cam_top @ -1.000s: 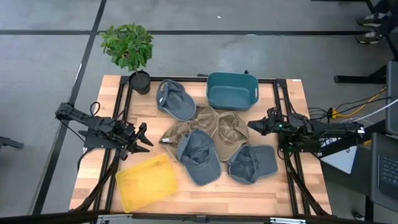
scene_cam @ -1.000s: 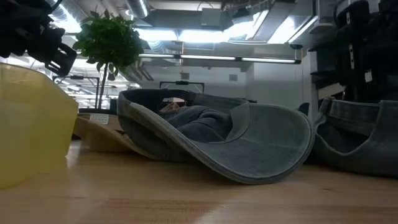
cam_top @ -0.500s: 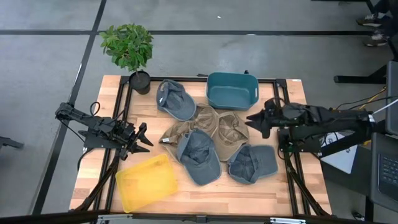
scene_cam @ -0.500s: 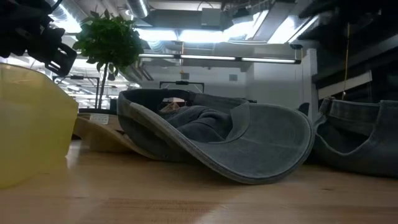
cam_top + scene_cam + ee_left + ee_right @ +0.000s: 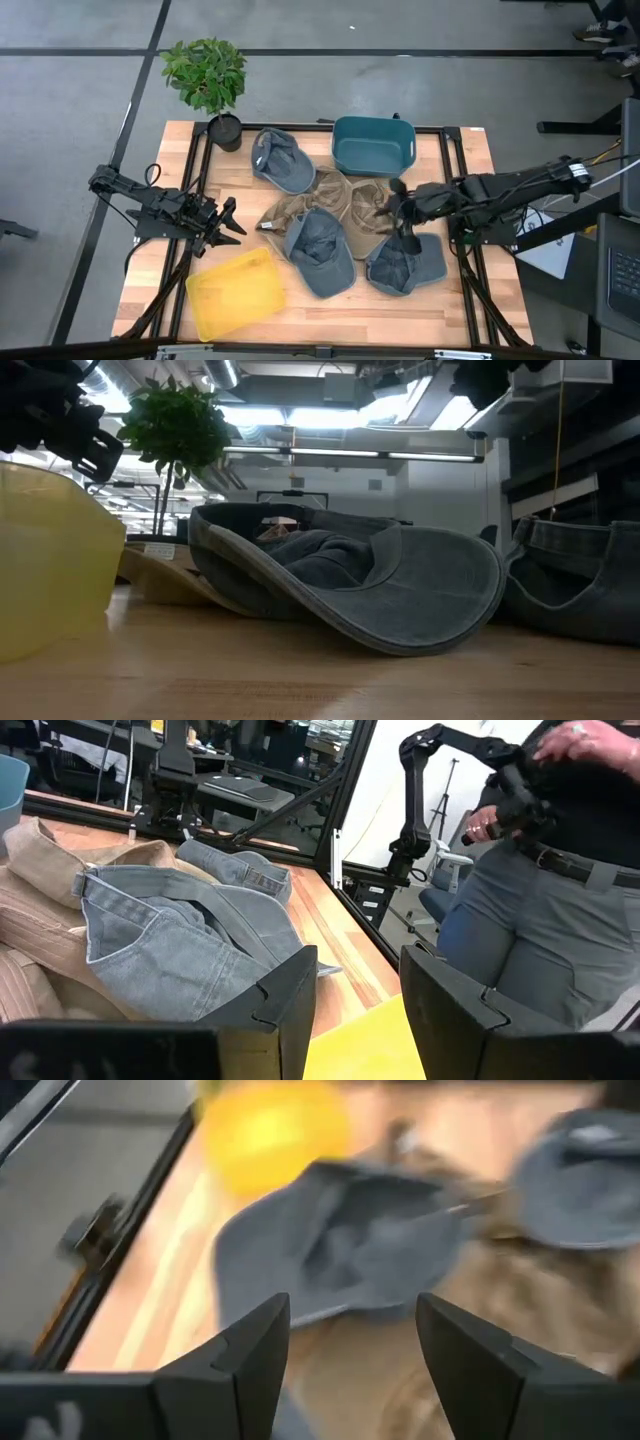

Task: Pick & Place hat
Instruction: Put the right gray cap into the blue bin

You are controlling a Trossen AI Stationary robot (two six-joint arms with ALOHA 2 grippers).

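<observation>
Right arm finally went for the hat pile

Measured from the teal bin [image 5: 373,145]: the right tool [image 5: 398,212] had swung in from the worktop [image 5: 470,300] edge to hover just below it, prongs apart, over the tan hat [image 5: 365,213] with the denim hat [image 5: 405,263] beside it, so a grab looked close. Far off, the left tool [image 5: 228,222] sat parked, also apart, by the yellow bin [image 5: 236,291].
</observation>
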